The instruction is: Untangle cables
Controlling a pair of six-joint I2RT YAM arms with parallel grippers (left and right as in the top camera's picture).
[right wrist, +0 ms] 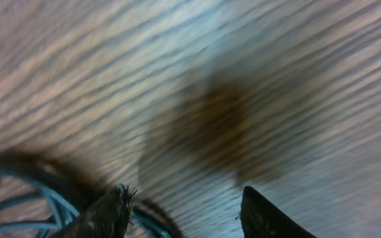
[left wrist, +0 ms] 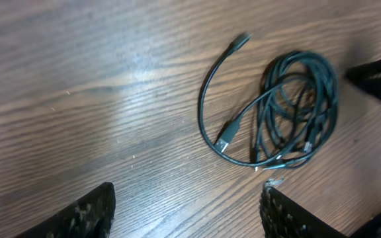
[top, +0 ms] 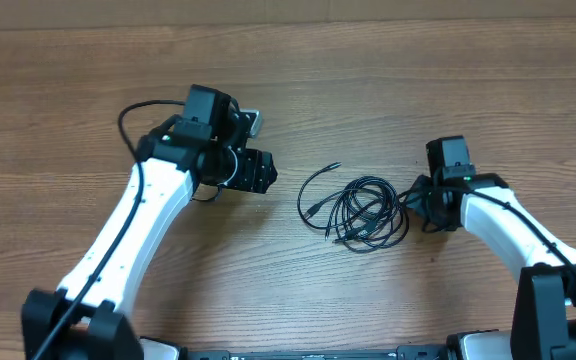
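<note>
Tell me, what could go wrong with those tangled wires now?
The right gripper sits open at the edge of the cables, where several loops overlap, so closing there might grab more than one and pull the tangle tighter. The left gripper is open and off to the side, holding nothing, so a tug could drag the whole pile across the table.

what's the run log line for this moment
cables: tangled, flat on table | left pincer: open, empty, short of cables | right pincer: open, at cables' edge

Robot lab: wood-grain table (top: 388,60), left arm (top: 138,225), right arm (top: 503,215).
</note>
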